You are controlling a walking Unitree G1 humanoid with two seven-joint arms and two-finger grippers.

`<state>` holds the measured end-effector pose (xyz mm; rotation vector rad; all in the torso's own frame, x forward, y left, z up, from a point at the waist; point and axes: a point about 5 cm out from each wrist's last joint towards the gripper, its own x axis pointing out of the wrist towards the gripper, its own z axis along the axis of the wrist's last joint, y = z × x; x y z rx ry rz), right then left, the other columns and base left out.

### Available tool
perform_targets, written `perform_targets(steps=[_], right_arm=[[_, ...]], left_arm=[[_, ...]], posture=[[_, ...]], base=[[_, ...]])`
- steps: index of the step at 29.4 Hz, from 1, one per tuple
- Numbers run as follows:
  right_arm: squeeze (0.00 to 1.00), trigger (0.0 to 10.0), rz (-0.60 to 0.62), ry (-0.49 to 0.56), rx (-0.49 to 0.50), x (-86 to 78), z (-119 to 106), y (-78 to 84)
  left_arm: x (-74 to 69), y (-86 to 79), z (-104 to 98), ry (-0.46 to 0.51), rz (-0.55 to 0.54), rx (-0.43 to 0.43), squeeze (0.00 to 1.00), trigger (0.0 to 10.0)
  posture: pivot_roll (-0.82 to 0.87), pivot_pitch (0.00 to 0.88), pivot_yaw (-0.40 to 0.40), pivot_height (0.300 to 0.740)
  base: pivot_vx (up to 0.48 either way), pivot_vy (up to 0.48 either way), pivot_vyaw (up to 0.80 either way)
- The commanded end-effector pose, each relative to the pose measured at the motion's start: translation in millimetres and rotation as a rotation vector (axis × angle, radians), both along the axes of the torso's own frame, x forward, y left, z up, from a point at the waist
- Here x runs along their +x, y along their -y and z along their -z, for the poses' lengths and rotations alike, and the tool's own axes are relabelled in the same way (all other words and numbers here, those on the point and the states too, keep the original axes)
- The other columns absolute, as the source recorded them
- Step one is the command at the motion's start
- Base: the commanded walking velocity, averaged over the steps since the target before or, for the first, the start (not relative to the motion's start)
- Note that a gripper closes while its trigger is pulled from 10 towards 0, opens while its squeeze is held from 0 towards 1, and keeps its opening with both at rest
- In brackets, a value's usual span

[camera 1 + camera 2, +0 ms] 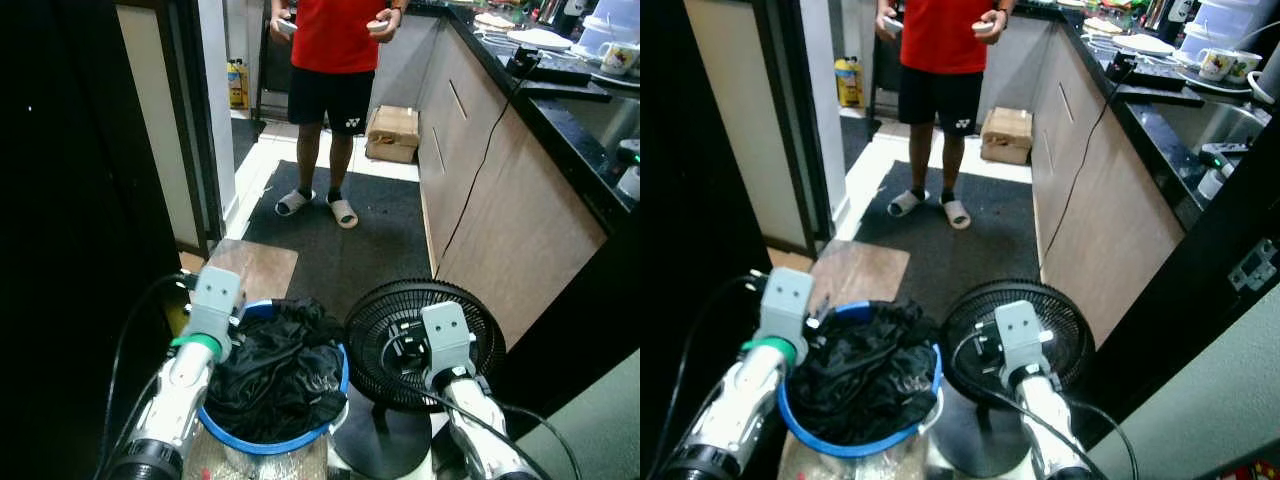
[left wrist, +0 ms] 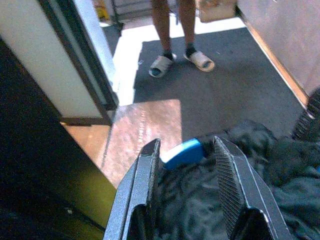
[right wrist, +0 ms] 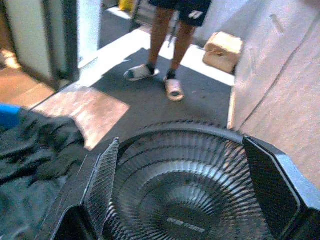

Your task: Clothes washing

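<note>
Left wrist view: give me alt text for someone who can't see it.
The left gripper hangs open over the blue rim of a basket full of dark clothes. Beyond lie a dark mat and a person's sandalled feet.

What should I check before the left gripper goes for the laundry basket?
1. Left gripper open: ok, fingers spread over the blue basket rim.
2. Rim between the fingers: ok, blue edge sits in the gap.
3. Dark clothes contained: not ok, they are heaped above the rim and some drape over it.
4. Right gripper free: ok, open, over the black fan.
5. Fan clearance: not ok, the fan stands right beside the basket.
6. Path ahead: not ok, a person stands on the dark mat.
</note>
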<state>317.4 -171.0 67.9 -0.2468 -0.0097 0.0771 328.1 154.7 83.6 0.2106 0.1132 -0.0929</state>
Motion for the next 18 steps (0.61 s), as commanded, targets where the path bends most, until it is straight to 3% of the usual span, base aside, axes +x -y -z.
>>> perform_targets(steps=[1, 8, 18], right_arm=[[0.00, 10.0, 0.040, -0.031, -0.008, 0.1, 4.3, 7.0], [0.00, 10.0, 0.040, -0.060, -0.047, 6.0, 3.5, 9.6], [0.00, 10.0, 0.003, -0.060, -0.071, 10.9, 0.4, 2.2]], left_arm=[[0.1, 5.4, 7.2, -0.049, 0.024, -0.002, 0.00, 10.0], [3.5, 19.0, 21.3, -0.135, 0.040, 0.003, 0.00, 10.0], [-1.6, 7.9, 32.4, -0.173, 0.031, 0.078, 0.00, 10.0]], posture=[[0.08, 0.035, -0.003, 0.740], [0.08, 0.129, 0.003, 0.740], [0.09, 0.231, 0.008, 0.740]], base=[[0.000, 0.000, 0.00], [0.000, 0.000, 0.00], [0.000, 0.000, 0.00]])
